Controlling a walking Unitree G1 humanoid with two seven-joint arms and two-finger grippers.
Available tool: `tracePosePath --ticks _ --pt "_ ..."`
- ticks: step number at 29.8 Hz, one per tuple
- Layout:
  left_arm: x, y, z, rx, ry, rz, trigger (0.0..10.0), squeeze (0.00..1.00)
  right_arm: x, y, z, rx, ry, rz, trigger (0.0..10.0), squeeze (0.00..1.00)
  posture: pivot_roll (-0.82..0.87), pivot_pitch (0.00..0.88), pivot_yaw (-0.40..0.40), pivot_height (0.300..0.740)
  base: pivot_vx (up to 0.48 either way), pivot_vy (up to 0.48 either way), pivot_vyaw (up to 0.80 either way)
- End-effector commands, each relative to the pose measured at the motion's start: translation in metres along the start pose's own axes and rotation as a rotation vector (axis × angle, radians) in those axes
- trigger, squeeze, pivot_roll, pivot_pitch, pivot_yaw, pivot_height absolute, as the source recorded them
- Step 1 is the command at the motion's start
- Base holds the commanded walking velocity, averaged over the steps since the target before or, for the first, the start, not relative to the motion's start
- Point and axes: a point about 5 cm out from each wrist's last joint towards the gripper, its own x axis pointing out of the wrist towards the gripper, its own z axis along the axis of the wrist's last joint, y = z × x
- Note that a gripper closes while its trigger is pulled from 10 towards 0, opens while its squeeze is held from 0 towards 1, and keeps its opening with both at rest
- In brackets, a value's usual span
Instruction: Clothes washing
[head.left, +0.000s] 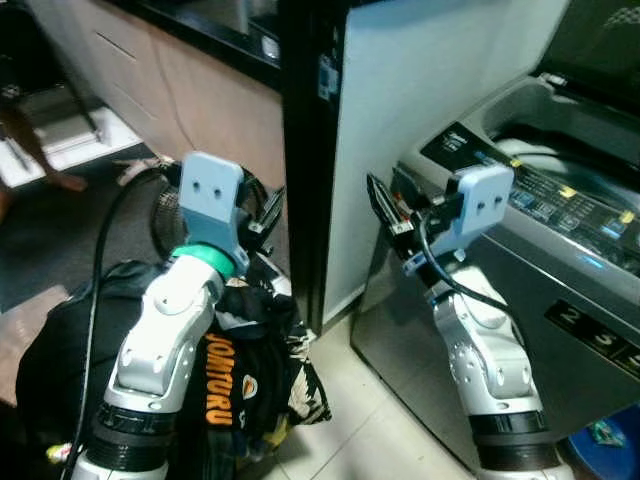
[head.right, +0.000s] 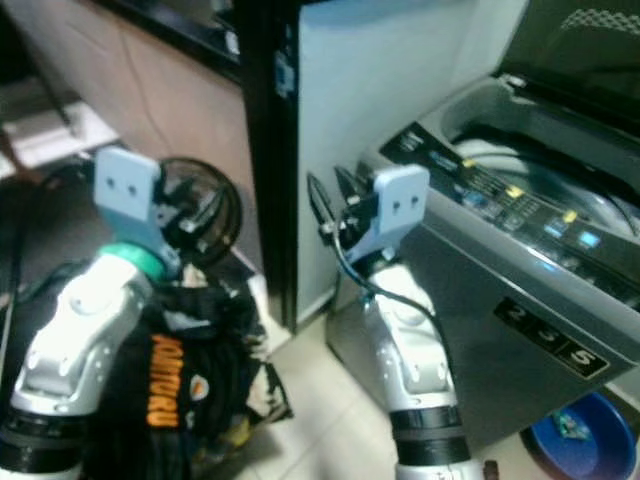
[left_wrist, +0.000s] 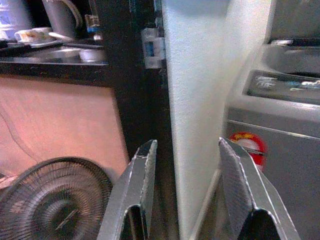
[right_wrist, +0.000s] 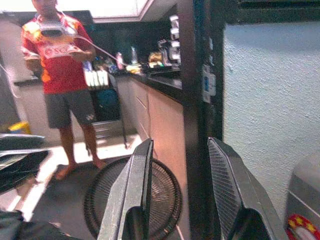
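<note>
Hidden or cut off: the washing machine (head.left: 560, 250) is cropped at the right edge of the head views; its drum opening (head.right: 500, 150) is seen only in part, and what lies inside cannot be made out. The clothes (head.left: 235, 380) are partly covered by the left forearm, and the lower part of the pile is cut off by the frame.
Hard to make out: the panel markings on the machine are blurred; only large numerals on its front are legible. The items on the bench (left_wrist: 55, 50) are dim.
Left arm: it is raised over the dark pile of clothes, the wrist bent upward, and the left hand (head.left: 262, 215) is pointed toward the floor fan (head.right: 200, 210) and the dark pillar (head.left: 305, 150).
Left hand: its two fingers (left_wrist: 137, 190) are held well apart, with nothing between them and nothing touched.
Right arm: it is lifted in front of the machine's front corner, with the right hand (head.left: 385, 205) aimed leftward toward the pale wall panel (head.left: 420, 90).
Right hand: the fingers (right_wrist: 132, 190) are spread open; nothing is gripped.
Clothes: a black heap with orange lettering is lying on the floor (head.left: 370, 420) at the left, beside the pillar, well apart from the machine.
Person: a figure in a red shirt (right_wrist: 60, 55) is seen standing beyond the fan, in the right wrist view.
Basin: a blue basin (head.right: 575, 430) is set low beside the machine.
</note>
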Motion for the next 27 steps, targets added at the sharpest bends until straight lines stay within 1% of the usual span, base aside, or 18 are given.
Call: tracePosePath --ticks 1,2,5,6,8,9,11,12,13,14,17,19,20,21,24,25,26,27 --pt "-0.005 0.006 -0.007 0.005 0.033 0.020 10.0 0.00 -0.004 0.002 -0.008 0.020 0.028 0.019 10.0 0.00 -0.01 0.073 0.008 0.740 0.000 0.000 0.79" --pt "-0.005 0.006 -0.007 0.005 0.033 0.020 10.0 0.00 -0.004 0.002 -0.008 0.020 0.028 0.019 10.0 0.00 -0.01 0.073 0.008 0.740 0.000 0.000 0.79" --pt "-0.017 0.014 -0.036 -0.014 0.130 0.078 10.0 0.00 -0.036 -0.016 -0.039 0.024 0.165 -0.036 10.0 0.00 -0.01 0.068 0.006 0.740 0.000 0.000 0.79" --pt "-0.017 0.014 -0.036 -0.014 0.130 0.078 10.0 0.00 -0.036 -0.016 -0.039 0.024 0.165 -0.036 10.0 0.00 -0.01 0.068 0.006 0.740 0.000 0.000 0.79" --pt "-0.026 0.019 -0.048 -0.017 0.175 0.105 10.0 0.00 -0.063 -0.034 -0.054 0.040 0.243 -0.125 10.0 0.00 -0.02 0.063 0.010 0.740 0.000 0.000 0.79" --pt "-0.026 0.019 -0.048 -0.017 0.175 0.105 10.0 0.00 -0.063 -0.034 -0.054 0.040 0.243 -0.125 10.0 0.00 -0.02 0.063 0.010 0.740 0.000 0.000 0.79" --pt "-0.030 0.020 -0.051 -0.022 0.190 0.110 10.0 0.00 -0.081 -0.048 -0.059 0.039 0.285 -0.185 10.0 0.00 -0.03 0.061 0.014 0.740 0.000 0.000 0.79" --pt "-0.030 0.020 -0.051 -0.022 0.190 0.110 10.0 0.00 -0.081 -0.048 -0.059 0.039 0.285 -0.185 10.0 0.00 -0.03 0.061 0.014 0.740 0.000 0.000 0.79" --pt "-0.030 0.020 -0.052 -0.020 0.194 0.103 10.0 0.00 -0.086 -0.053 -0.059 0.034 0.294 -0.210 10.0 0.00 -0.03 0.059 0.020 0.740 0.000 0.000 0.79" --pt "-0.030 0.020 -0.052 -0.020 0.194 0.103 10.0 0.00 -0.086 -0.053 -0.059 0.034 0.294 -0.210 10.0 0.00 -0.03 0.059 0.020 0.740 0.000 0.000 0.79" --pt "-0.029 0.019 -0.054 -0.016 0.200 0.091 10.0 0.00 -0.090 -0.063 -0.056 0.024 0.285 -0.247 10.0 0.00 -0.05 0.053 0.031 0.740 0.000 0.000 0.79" --pt "-0.027 0.017 -0.053 -0.014 0.197 0.086 10.0 0.00 -0.088 -0.065 -0.053 0.026 0.267 -0.259 10.0 0.00 -0.05 0.053 0.031 0.740 0.000 0.000 0.79" --pt "-0.024 0.017 -0.052 -0.014 0.189 0.082 10.0 0.00 -0.084 -0.066 -0.049 0.031 0.244 -0.259 10.0 0.00 -0.05 0.049 0.036 0.740 0.000 0.000 0.79" --pt "-0.021 0.016 -0.049 -0.013 0.178 0.078 10.0 0.00 -0.079 -0.065 -0.046 0.036 0.225 -0.251 10.0 0.00 -0.05 0.049 0.036 0.740 0.000 0.000 0.79" --pt "-0.021 0.016 -0.049 -0.013 0.178 0.078 10.0 0.00 -0.079 -0.065 -0.046 0.036 0.225 -0.251 10.0 0.00 -0.05 0.049 0.036 0.740 0.000 0.000 0.79" --pt "-0.018 0.016 -0.046 -0.011 0.166 0.078 10.0 0.00 -0.074 -0.061 -0.045 0.042 0.212 -0.232 10.0 0.00 -0.06 0.041 0.040 0.740 0.000 0.000 0.79" --pt "-0.018 0.016 -0.046 -0.011 0.166 0.078 10.0 0.00 -0.074 -0.061 -0.045 0.042 0.212 -0.232 10.0 0.00 -0.06 0.041 0.040 0.740 0.000 0.000 0.79" --pt "-0.014 0.017 -0.042 -0.001 0.149 0.085 10.0 0.00 -0.070 -0.054 -0.046 0.049 0.206 -0.200 10.0 0.00 -0.06 0.035 0.040 0.740 0.000 0.000 0.79"
